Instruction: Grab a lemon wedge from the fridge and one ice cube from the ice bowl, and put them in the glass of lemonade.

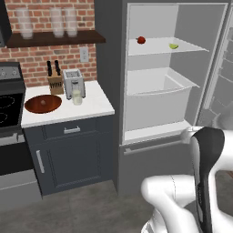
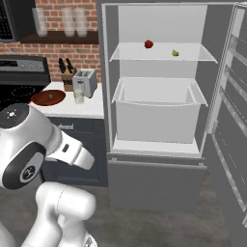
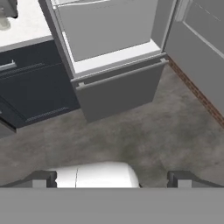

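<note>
Stood open ahead of the tool (image 3: 111,178): fridge (image 2: 159,96), door swung wide to the right, white interior exposed. Bare grey floor (image 3: 144,135) below and ahead of the tool, wide and unobstructed up to the fridge's lower drawer front. Tool fingers (image 3: 41,178) set wide apart, gripping nothing, pointed down at the floor and well short of the fridge. Arm (image 1: 207,173) folded low, white links with dark joints, elbow raised in front of the base.

Sat on the upper white shelf (image 2: 164,54), high above the tool: lemon wedge (image 2: 175,52), tiny, curved, yellow-green, toward the shelf's right; small round red fruit (image 2: 148,44) apart from it to the left. Below the shelf, a deep white drawer (image 2: 157,113), smooth and boxy.

Off to the tool's left, a white desk (image 1: 98,104) over dark cabinets: round reddish-brown wooden ice bowl (image 1: 43,103), shallow and wide; clear glass of lemonade (image 1: 77,96) just in front of a silver toaster (image 1: 73,82); knife block (image 1: 55,82) beside the toaster. Too small to make out: ice cube.
</note>
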Robot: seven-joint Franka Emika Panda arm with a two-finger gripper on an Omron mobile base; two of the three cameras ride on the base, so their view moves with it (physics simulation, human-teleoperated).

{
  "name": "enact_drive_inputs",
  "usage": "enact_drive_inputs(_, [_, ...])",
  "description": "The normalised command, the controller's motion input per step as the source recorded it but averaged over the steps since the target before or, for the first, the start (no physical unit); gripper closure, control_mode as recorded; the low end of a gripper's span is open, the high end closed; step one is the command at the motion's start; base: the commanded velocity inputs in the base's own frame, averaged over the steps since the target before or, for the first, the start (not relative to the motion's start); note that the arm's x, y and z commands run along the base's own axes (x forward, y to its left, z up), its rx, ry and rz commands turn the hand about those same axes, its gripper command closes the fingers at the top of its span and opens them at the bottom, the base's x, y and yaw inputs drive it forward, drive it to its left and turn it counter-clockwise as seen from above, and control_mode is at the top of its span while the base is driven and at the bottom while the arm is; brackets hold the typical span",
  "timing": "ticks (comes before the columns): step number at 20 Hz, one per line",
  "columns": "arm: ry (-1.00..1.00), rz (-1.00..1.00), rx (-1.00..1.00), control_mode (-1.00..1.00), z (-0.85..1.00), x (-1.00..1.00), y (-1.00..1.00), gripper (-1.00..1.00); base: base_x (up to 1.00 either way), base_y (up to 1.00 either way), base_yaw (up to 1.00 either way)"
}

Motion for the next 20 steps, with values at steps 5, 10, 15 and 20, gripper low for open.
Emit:
enact_drive_inputs(5, [0.0,0.0,-0.01,1.0,-0.14,0.12,0.29,-1.0,0.25,0.25,0.0])
enact_drive_inputs(10, [0.0,0.0,0.0,1.0,0.0,0.0,0.0,-1.0,0.36,0.36,0.0])
enact_drive_inputs(15, [0.0,0.0,0.0,1.0,0.0,0.0,0.0,-1.0,-0.07,-0.33,0.0])
enact_drive_inputs(20, [0.0,0.0,0.0,1.0,0.0,0.0,0.0,-1.0,-0.06,-0.86,0.0])
